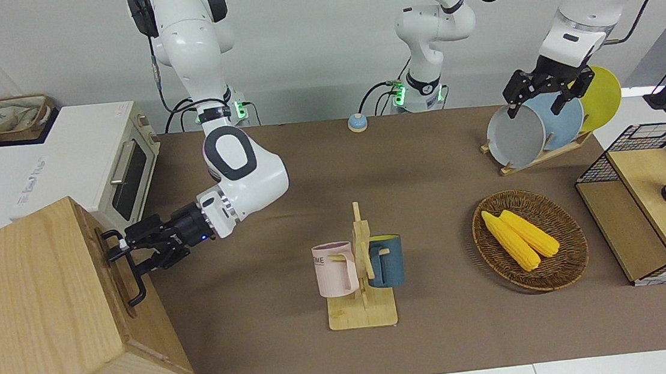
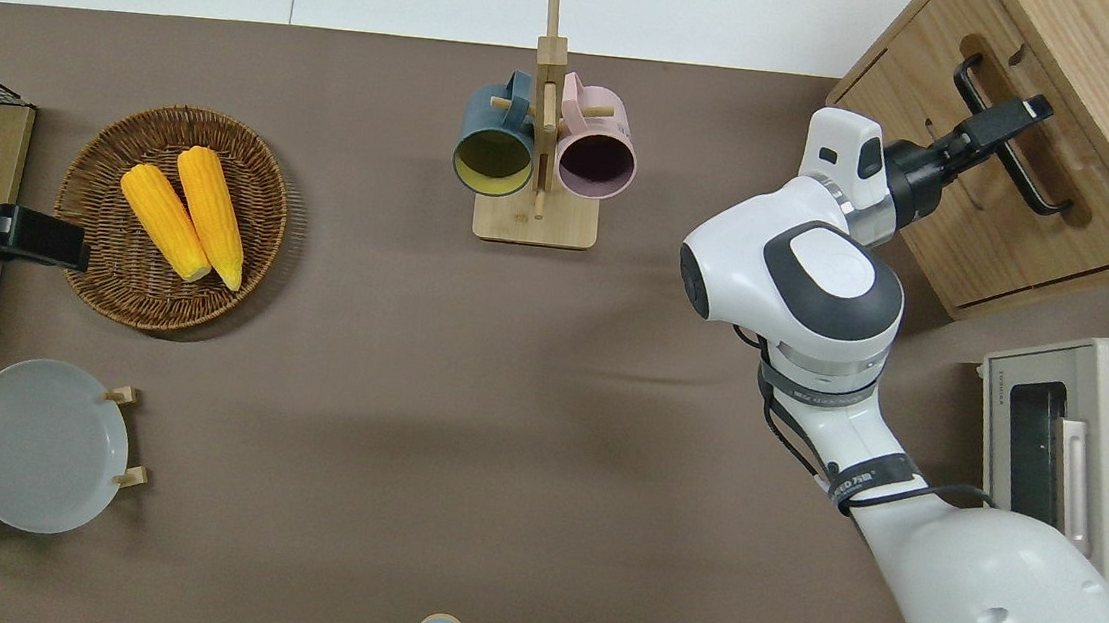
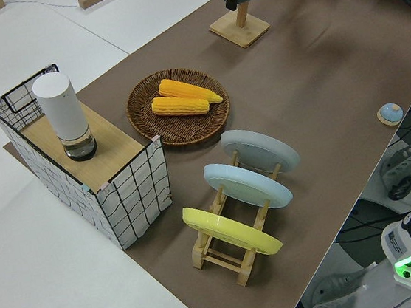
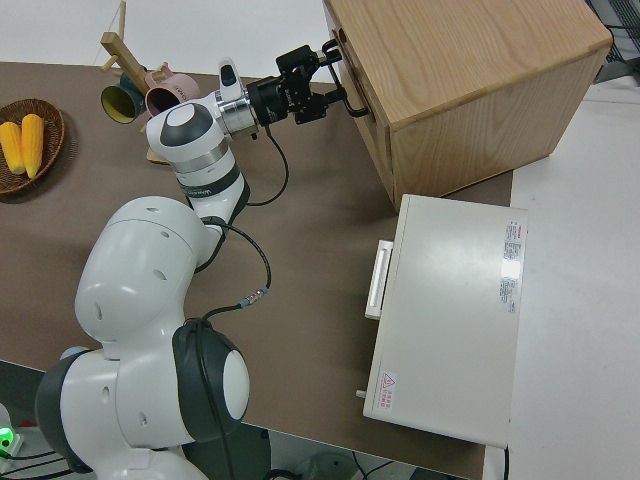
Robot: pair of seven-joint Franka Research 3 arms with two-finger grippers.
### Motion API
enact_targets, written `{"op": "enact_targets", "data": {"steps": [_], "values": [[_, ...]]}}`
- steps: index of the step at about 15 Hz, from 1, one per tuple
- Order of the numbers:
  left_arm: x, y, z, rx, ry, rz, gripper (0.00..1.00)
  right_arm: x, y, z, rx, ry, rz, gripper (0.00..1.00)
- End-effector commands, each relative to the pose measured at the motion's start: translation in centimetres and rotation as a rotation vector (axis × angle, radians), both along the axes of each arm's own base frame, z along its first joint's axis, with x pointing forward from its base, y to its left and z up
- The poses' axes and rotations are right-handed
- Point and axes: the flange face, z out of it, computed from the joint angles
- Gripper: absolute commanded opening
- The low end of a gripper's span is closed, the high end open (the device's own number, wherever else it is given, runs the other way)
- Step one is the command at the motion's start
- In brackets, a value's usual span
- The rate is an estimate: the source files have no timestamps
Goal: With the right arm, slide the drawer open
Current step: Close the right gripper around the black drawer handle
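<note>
Pale-wood and big, the box point(image 1: 49, 320) fills the corner of the front view closest to the camera, standing at the right arm's end of the brown-covered surface point(image 1: 418, 336), farther from the robots than the white toaster oven with a silver handle point(image 1: 120, 163) beside it. Its wide shallow pale-wood drawer point(image 2: 1000, 205) faces the middle of the surface and looks flush with the box front or very nearly so; I cannot tell whether a small gap has opened. The black metal bar handle point(image 1: 129, 271) runs along the drawer front. The white jointed right arm point(image 1: 234, 165), a small blue light showing at its wrist, reaches level toward the drawer, and its black two-finger tool point(image 1: 120, 246) sits at the handle's end nearer to the robots, the fingers point(image 4: 330, 95) set one on each side of the bar; they are spread open around the bar, not pinched on it. Near the middle of the surface stands a wooden mug tree point(image 1: 362, 281) carrying a pink mug point(image 1: 334, 269) and a dark blue mug point(image 1: 386, 260). Toward the left arm's end lie a woven wicker basket point(image 1: 558, 279) with two yellow corn cobs point(image 1: 521, 238). The left arm is parked, its black tool point(image 1: 545, 93) spread apart.
</note>
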Motion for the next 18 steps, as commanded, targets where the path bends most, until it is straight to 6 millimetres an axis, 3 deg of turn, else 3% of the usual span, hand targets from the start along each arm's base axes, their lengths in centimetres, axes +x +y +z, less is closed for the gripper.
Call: {"op": "enact_targets", "data": {"steps": [1, 3, 4, 5, 13, 16, 18], "values": [[0.4, 0.0, 0.2, 0.016, -0.008, -0.008, 1.00, -0.1, -0.2, -0.4, -0.012, -0.010, 0.028, 0.466], [0.4, 0.0, 0.2, 0.016, -0.008, -0.008, 1.00, -0.2, 0.2, -0.4, -0.016, -0.004, 0.032, 0.131], [0.4, 0.0, 0.2, 0.016, -0.008, -0.008, 1.00, -0.2, 0.2, -0.4, -0.017, -0.004, 0.033, 0.032], [0.4, 0.0, 0.2, 0.016, -0.008, -0.008, 1.00, -0.3, 0.4, -0.5, -0.018, -0.001, 0.036, 0.001], [0.4, 0.0, 0.2, 0.016, -0.008, -0.008, 1.00, -0.5, 1.1, -0.5, -0.024, -0.002, 0.034, 0.000], [0.4, 0.0, 0.2, 0.016, -0.008, -0.008, 1.00, -0.9, 2.3, -0.1, -0.008, -0.006, 0.043, 0.000], [0.4, 0.0, 0.2, 0.016, -0.008, -0.008, 1.00, -1.6, 4.7, -0.1, -0.012, -0.010, 0.045, 0.000]]}}
